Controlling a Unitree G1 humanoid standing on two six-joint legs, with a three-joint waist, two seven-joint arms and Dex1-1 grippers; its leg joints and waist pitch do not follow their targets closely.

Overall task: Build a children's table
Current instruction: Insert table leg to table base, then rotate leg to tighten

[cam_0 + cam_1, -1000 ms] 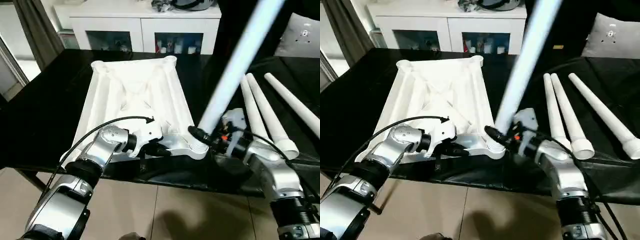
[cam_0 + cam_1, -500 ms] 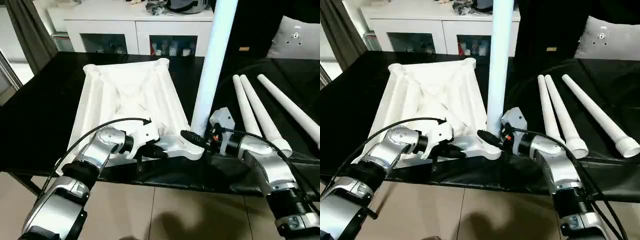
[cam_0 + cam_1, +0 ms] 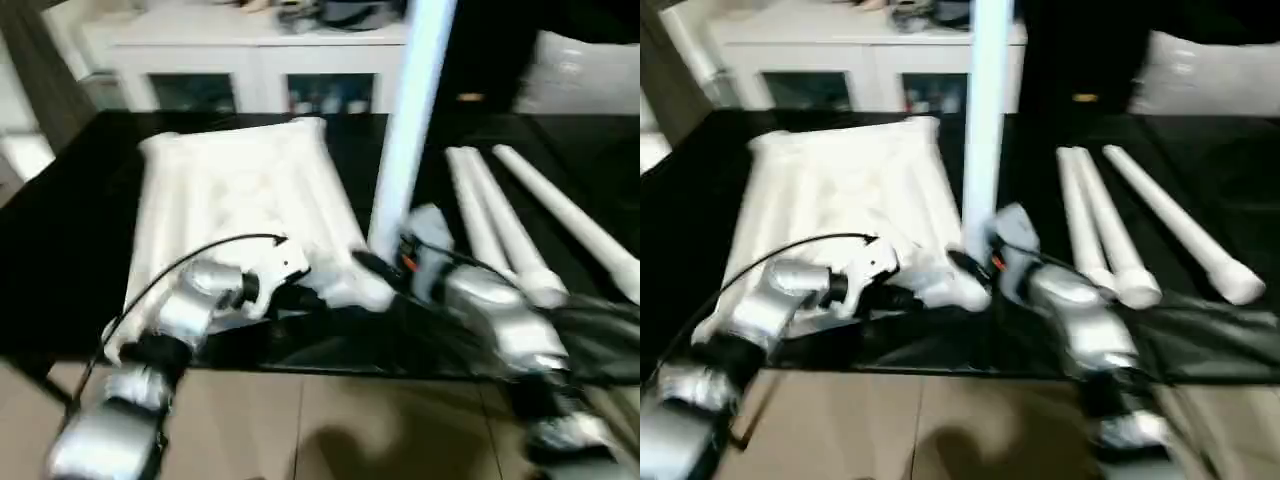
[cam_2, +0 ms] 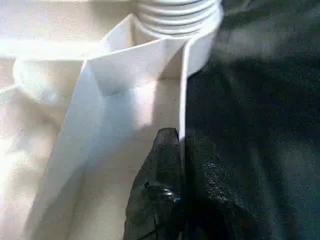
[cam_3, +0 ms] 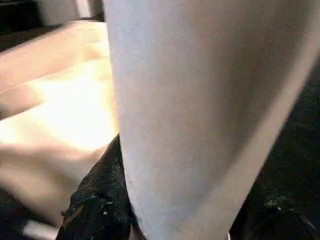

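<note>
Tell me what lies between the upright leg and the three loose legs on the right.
In the left eye view, the right gripper and its silver forearm sit beside the upright leg; beyond them is bare black tabletop up to the loose legs.

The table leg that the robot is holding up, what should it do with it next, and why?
Probably keep twisting the leg down into the corner socket, I think. The right gripper holds the leg upright, with its ribbed end in the socket of the upside-down tabletop. The left gripper pinches the tabletop's edge beside it. Three more legs wait on the black table.
</note>
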